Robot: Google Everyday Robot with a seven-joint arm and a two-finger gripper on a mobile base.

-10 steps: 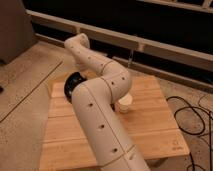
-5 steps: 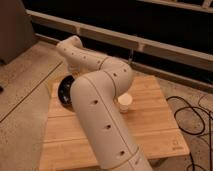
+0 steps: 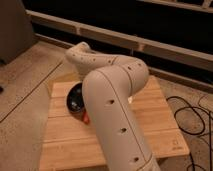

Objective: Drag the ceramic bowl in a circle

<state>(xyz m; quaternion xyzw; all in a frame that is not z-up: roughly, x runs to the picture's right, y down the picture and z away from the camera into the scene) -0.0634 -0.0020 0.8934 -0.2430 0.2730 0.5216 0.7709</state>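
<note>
The ceramic bowl (image 3: 75,98) is a round, dark, glossy bowl held above the left part of the wooden table (image 3: 160,125). Only its left half shows. The rest is behind my white arm (image 3: 112,107), which rises from the front, bends above the table and reaches back down at the bowl. My gripper is hidden behind the arm, at the bowl's right side. A small orange-red thing (image 3: 86,118) shows at the bowl's front edge beside the arm.
The table stands on a speckled floor (image 3: 25,85). Black cables (image 3: 192,117) lie on the floor to the right. A low ledge and dark wall (image 3: 150,40) run behind the table.
The bowl has been carried through the air from the table's back left toward its front. The arm's elbow has swung with it and now covers more of the table's middle.
</note>
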